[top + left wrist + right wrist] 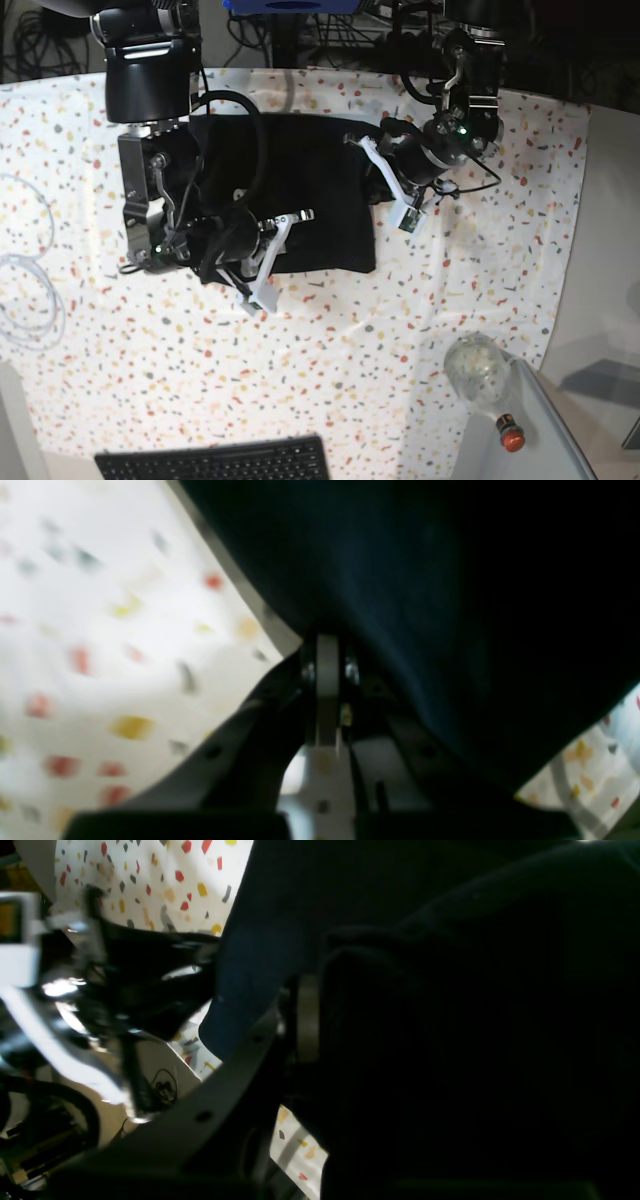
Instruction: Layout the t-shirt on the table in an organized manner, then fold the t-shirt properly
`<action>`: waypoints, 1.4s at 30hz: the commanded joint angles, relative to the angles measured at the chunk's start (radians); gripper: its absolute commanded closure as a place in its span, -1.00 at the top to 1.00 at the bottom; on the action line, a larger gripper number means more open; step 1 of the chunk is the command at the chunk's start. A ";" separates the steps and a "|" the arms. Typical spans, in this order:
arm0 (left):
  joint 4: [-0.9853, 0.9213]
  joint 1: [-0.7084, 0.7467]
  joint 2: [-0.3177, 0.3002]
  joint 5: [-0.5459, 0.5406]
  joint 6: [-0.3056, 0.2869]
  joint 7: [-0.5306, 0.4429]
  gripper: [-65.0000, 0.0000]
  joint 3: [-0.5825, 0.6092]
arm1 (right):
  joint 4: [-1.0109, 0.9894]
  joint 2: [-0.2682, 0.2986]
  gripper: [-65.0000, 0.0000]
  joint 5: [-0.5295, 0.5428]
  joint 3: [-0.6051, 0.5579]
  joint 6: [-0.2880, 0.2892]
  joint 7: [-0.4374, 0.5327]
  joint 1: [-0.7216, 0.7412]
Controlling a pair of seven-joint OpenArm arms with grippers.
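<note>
In the left wrist view, the left gripper (327,680) is pressed together, pinching the black t-shirt's (425,605) edge above the speckled surface (100,655); in the right wrist view, the right gripper (305,1020) sits against dark cloth, its spread unclear; in the base view, the shirt lies folded mid-surface between both arms, a keyboard (215,462) near the front edge.

Wrist views dim & blurry, base view bright & sharp, soft shadows under arms
</note>
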 commanded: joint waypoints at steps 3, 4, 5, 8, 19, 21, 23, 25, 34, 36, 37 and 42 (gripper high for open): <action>0.053 -0.009 -0.033 -0.017 -0.006 0.059 -1.00 -0.001 | 0.015 -0.007 -0.22 0.023 -0.004 0.002 0.012 0.021; 0.064 -0.009 -0.035 -0.017 -0.006 0.066 -1.00 -0.001 | 0.015 -0.005 -0.11 0.023 -0.004 0.002 0.012 0.021; 0.072 -0.006 -0.043 -0.017 -0.006 0.066 -1.00 -0.002 | 0.015 -0.005 -0.03 0.023 -0.004 0.002 0.012 0.021; 0.084 0.019 -0.086 -0.017 -0.006 0.066 -1.00 -0.002 | 0.015 -0.005 0.01 0.023 -0.006 0.002 0.010 0.020; 0.035 0.008 -0.089 -0.017 -0.002 0.065 -1.00 0.009 | 0.021 -0.001 0.01 0.022 -0.151 -0.002 0.005 0.020; 0.033 -0.003 -0.070 -0.009 -0.002 0.065 -1.00 0.010 | 0.021 -0.001 0.01 0.022 -0.180 -0.018 0.007 0.020; 0.032 -0.004 -0.070 -0.009 -0.002 0.065 -1.00 0.012 | 0.030 -0.001 0.01 0.022 -0.207 -0.048 0.012 0.020; 0.032 -0.006 -0.073 -0.009 -0.002 0.065 -1.00 0.010 | 0.063 -0.001 0.01 0.022 -0.233 -0.081 0.012 0.018; 0.042 0.000 -0.129 -0.017 -0.002 0.066 -1.00 -0.002 | 0.099 -0.001 0.01 0.022 -0.245 -0.117 0.009 0.014; 0.044 0.016 -0.153 -0.017 -0.005 0.066 -1.00 -0.030 | 0.104 -0.001 0.01 0.022 -0.280 -0.117 0.010 0.014; 0.045 0.022 -0.159 -0.017 -0.008 0.066 -1.00 -0.060 | 0.109 -0.001 0.01 0.022 -0.308 -0.117 0.012 0.018; 0.081 0.056 -0.165 -0.017 -0.081 0.068 -1.00 -0.268 | 0.188 -0.001 0.01 0.020 -0.411 -0.117 0.012 0.021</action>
